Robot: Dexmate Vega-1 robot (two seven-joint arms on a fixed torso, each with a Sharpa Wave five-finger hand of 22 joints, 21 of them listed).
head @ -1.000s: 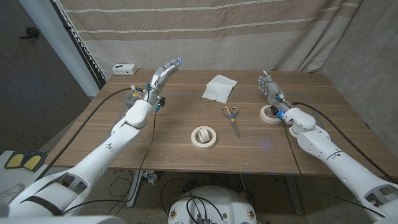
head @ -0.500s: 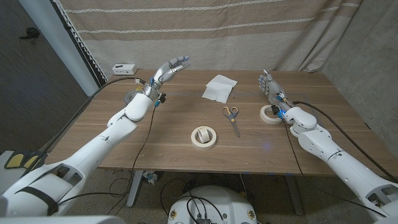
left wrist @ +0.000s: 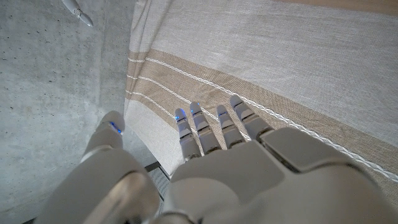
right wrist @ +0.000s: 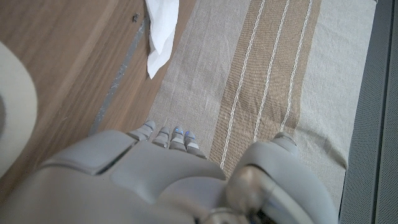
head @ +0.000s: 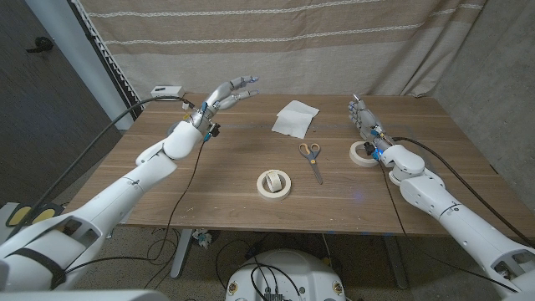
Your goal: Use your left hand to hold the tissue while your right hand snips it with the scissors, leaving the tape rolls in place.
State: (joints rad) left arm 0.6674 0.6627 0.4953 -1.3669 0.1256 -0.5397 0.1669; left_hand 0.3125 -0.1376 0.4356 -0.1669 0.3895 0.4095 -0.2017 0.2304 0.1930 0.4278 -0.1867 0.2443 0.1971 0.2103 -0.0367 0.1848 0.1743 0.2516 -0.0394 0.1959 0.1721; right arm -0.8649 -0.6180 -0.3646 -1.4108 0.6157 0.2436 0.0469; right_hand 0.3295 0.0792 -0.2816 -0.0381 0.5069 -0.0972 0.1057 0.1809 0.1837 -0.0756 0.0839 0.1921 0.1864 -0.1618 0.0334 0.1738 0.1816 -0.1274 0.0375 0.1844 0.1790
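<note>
A white folded tissue [head: 294,118] lies at the far middle of the wooden table [head: 226,201]; its edge also shows in the right wrist view [right wrist: 160,28]. Scissors [head: 311,159] with orange and grey handles lie just nearer than it, blades pointing toward me. My left hand [head: 226,92] hovers above the table's far left, fingers spread and holding nothing, well left of the tissue. In its wrist view this hand [left wrist: 249,168] faces the curtain. My right hand [head: 361,113] stands with its fingers up at the far right, holding nothing, to the right of the scissors; it also shows in its wrist view [right wrist: 161,168].
One tape roll [head: 273,183] stands in the table's middle, another [head: 364,153] lies just nearer than my right hand, and a third [head: 177,130] sits partly behind my left arm. A small white box [head: 167,89] sits at the far left corner. A striped curtain [head: 318,42] hangs behind.
My left arm has risen and stretched out, carrying its hand a little to the right toward the tissue. The right arm, tissue, scissors and tape rolls have not moved.
</note>
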